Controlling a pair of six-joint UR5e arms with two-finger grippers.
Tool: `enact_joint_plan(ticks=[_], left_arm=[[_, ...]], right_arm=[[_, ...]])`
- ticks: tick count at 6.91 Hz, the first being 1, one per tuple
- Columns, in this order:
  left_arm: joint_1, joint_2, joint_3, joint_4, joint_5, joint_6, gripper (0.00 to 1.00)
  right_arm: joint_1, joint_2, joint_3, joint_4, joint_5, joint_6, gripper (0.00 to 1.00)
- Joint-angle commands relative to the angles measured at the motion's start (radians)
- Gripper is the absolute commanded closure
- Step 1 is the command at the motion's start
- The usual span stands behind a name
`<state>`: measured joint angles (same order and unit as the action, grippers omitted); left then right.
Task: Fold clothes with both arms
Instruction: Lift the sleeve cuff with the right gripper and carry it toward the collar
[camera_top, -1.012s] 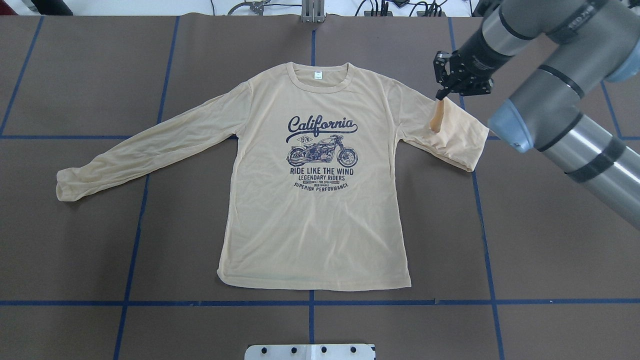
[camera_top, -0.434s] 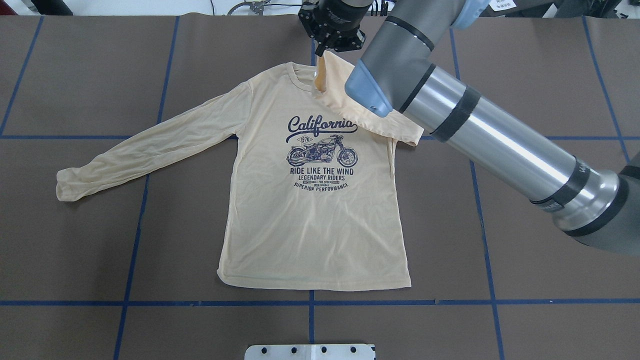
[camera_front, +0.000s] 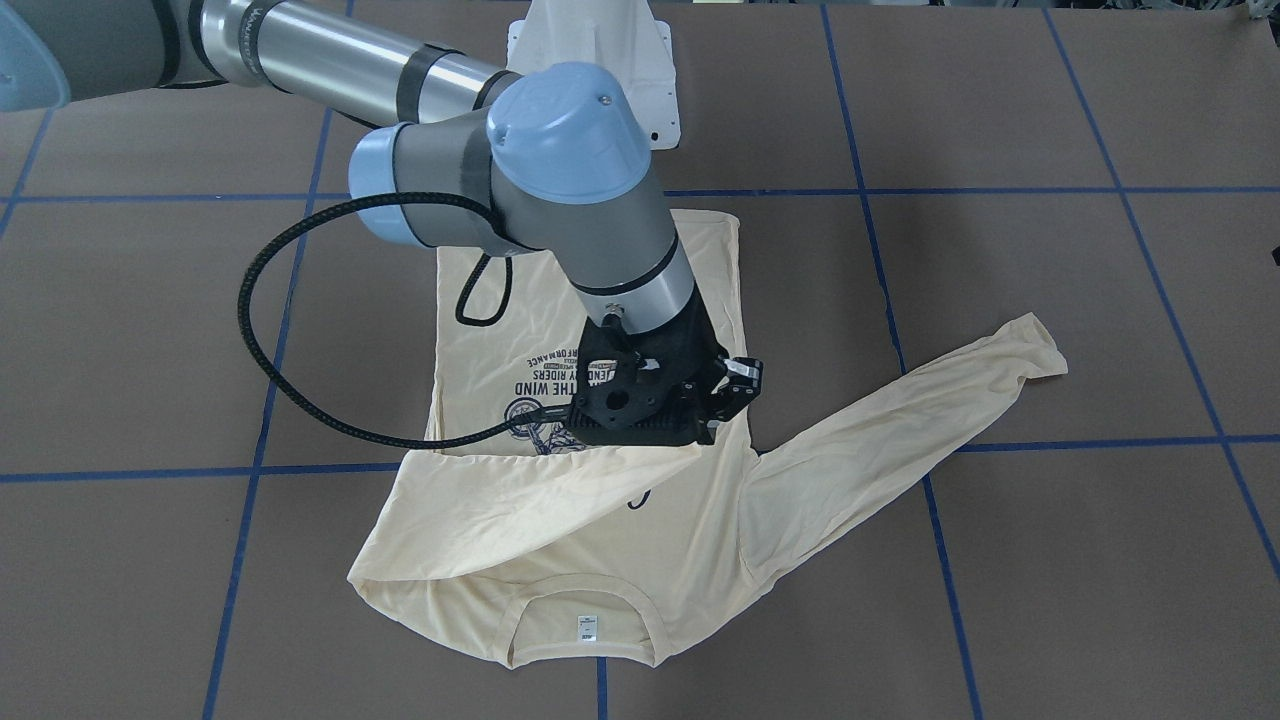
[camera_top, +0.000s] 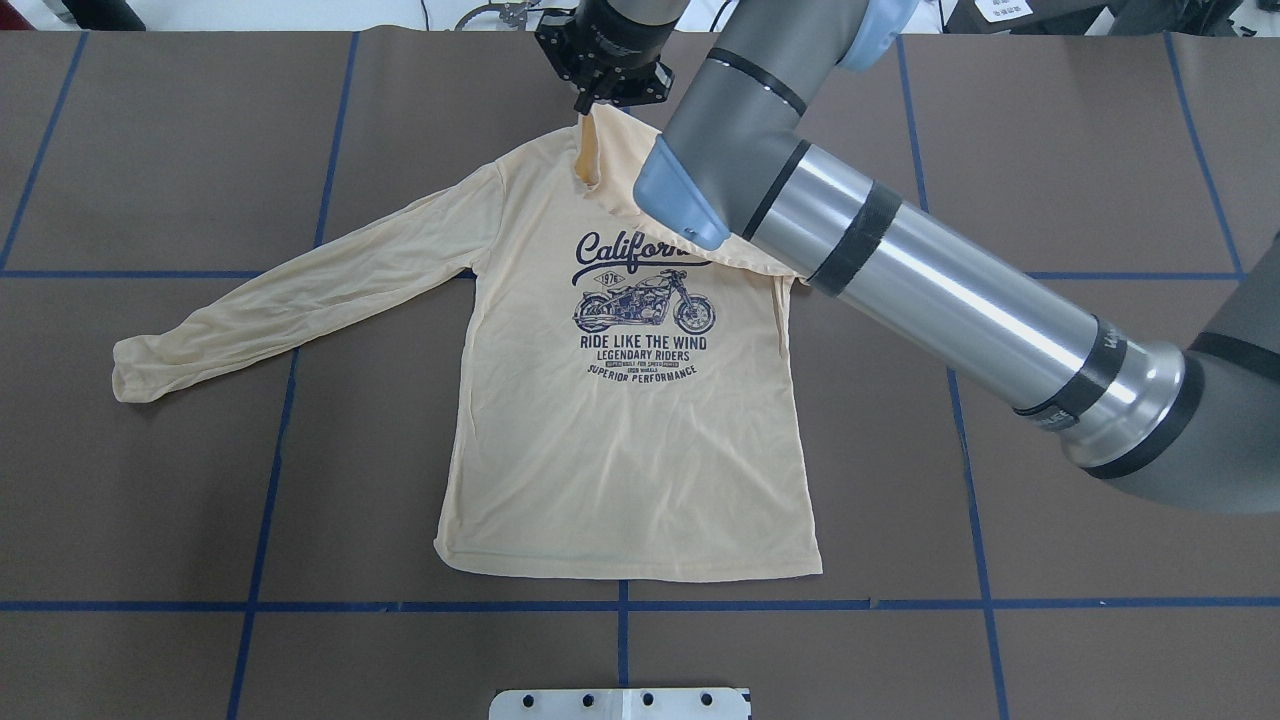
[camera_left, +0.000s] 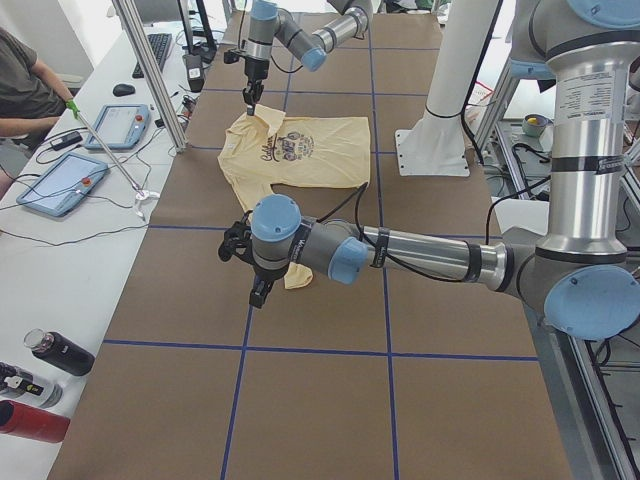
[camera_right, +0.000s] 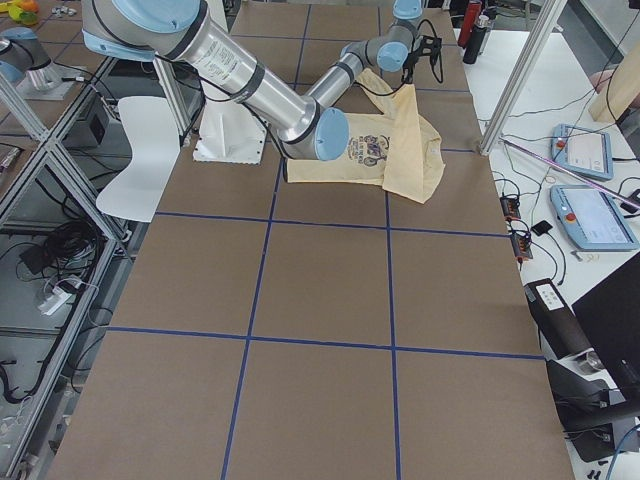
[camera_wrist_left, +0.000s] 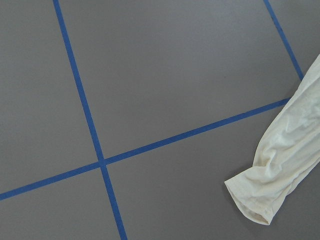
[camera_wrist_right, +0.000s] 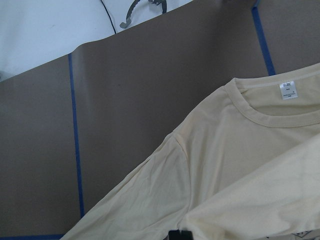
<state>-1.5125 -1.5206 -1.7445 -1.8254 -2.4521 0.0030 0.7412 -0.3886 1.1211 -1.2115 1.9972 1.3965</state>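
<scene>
The cream-yellow shirt (camera_top: 620, 450) lies print-up and flat on the brown table, collar at the far side. My right gripper (camera_top: 592, 98) is shut on the cuff of the shirt's right sleeve (camera_top: 600, 165) and holds it raised above the collar's left part, the sleeve draped across the chest. In the front-facing view this gripper (camera_front: 712, 432) hangs over the print and the sleeve (camera_front: 520, 500) runs up to it. The other sleeve (camera_top: 300, 290) lies stretched out. My left gripper (camera_left: 258, 290) hovers by that sleeve's cuff (camera_wrist_left: 265, 195); I cannot tell if it is open.
Blue tape lines (camera_top: 620, 605) grid the brown table cover. The white pedestal base (camera_top: 620, 703) sits at the near edge. A side desk with tablets (camera_left: 60, 175) and bottles (camera_left: 50, 355) runs along the far side, with a seated person (camera_left: 25, 80).
My right gripper has carried the right sleeve cuff leftward from the shirt's right side to over the collar. The sleeve now lies folded over the chest. The shirt body has not moved.
</scene>
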Motion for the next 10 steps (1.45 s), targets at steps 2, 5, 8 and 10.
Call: enact_joint_plan(ticks=[2, 5, 8, 10], left_arm=[[0.002, 0.000, 0.000, 0.000, -0.001, -0.002, 0.00], [0.000, 0.000, -0.004, 0.000, -0.001, -0.002, 0.00], [0.002, -0.004, -0.018, 0.000, -0.002, -0.002, 0.00], [0.026, -0.035, -0.020, -0.059, -0.001, -0.157, 0.01]], right_arm=[[-0.083, 0.030, -0.032, 0.009, -0.058, -0.025, 1.00], [-0.098, 0.037, -0.043, 0.012, -0.105, -0.025, 0.50], [-0.103, 0.059, -0.055, 0.021, -0.109, -0.011, 0.01], [-0.054, 0.013, 0.020, 0.009, -0.007, 0.071, 0.01]])
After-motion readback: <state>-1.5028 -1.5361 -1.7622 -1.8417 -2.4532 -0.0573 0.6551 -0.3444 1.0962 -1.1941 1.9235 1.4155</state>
